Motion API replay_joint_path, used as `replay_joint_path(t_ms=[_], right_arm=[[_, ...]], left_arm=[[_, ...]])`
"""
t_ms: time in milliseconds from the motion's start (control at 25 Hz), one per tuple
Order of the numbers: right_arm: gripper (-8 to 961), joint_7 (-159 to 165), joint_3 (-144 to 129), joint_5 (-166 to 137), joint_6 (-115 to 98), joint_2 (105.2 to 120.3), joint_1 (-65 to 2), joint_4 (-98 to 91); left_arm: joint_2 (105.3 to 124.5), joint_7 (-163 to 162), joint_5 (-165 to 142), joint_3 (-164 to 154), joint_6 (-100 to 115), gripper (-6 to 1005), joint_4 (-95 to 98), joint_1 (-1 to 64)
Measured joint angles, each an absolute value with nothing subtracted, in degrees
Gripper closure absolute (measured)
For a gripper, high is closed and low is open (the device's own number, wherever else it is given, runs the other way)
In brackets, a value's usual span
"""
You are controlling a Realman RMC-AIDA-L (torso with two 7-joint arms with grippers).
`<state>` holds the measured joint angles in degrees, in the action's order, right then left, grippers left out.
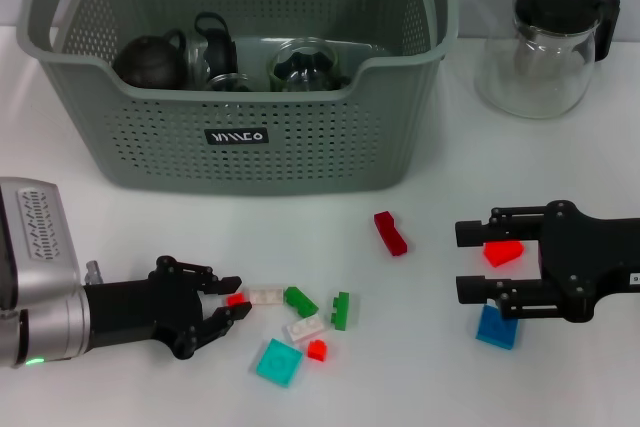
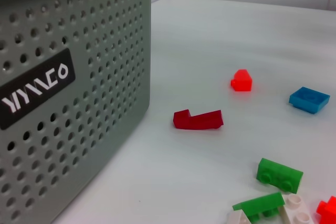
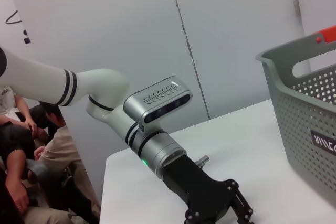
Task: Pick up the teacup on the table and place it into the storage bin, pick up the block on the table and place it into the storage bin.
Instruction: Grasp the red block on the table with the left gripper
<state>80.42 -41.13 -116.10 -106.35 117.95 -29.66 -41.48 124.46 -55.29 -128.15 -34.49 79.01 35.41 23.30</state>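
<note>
The grey-green storage bin (image 1: pixel 240 137) stands at the back; a dark teapot (image 1: pixel 150 59) and a glass teacup (image 1: pixel 303 65) lie inside it. No teacup shows on the table. My left gripper (image 1: pixel 238 298) rests low on the table at the front left, its fingers closed around a small red block (image 1: pixel 236 299) that touches a white block (image 1: pixel 266 296). My right gripper (image 1: pixel 465 260) is open at the right, above a red block (image 1: pixel 503 252) and a blue block (image 1: pixel 497 328). The bin wall (image 2: pixel 68 103) fills the left part of the left wrist view.
Loose blocks lie at the front: dark red (image 1: pixel 390 233), two green (image 1: pixel 300 301) (image 1: pixel 341 310), white (image 1: pixel 305 327), red (image 1: pixel 317 350) and teal (image 1: pixel 278 361). A glass jug with a black lid (image 1: pixel 545 42) stands at the back right. People sit beyond the table (image 3: pixel 31 156).
</note>
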Motion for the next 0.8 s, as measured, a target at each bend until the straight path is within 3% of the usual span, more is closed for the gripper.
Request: replay_joint_path(t_ms=[800], right_arm=[[268,80.26,-41.13,-116.10,-106.61,117.75,-29.64,-41.00]], left_arm=[[124.45,-55.39,-128.39,-34.54,77.52,715,34.05,23.81]])
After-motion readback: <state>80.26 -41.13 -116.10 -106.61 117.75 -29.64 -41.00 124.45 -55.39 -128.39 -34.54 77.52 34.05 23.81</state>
